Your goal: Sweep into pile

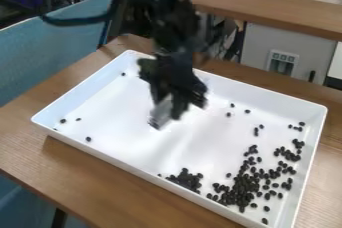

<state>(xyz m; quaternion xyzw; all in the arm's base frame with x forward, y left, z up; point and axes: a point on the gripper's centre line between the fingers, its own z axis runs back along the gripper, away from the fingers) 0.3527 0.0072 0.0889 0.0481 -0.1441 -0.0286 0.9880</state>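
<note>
my claw (168,117) is a blur over the white, smooth-walled tray (87,148), so i cannot tell whether it's open or closed. my dark arm (170,19) hides part of the far wall and is cut off above. small, roundish black beans (242,192) lie mostly toward the tray's near right, a few strays left.

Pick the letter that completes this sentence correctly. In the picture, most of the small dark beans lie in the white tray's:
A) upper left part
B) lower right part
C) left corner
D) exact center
B, because the dark beans crowd together in the lower right part of the white tray, while only a few strays lie toward its left side.
</note>
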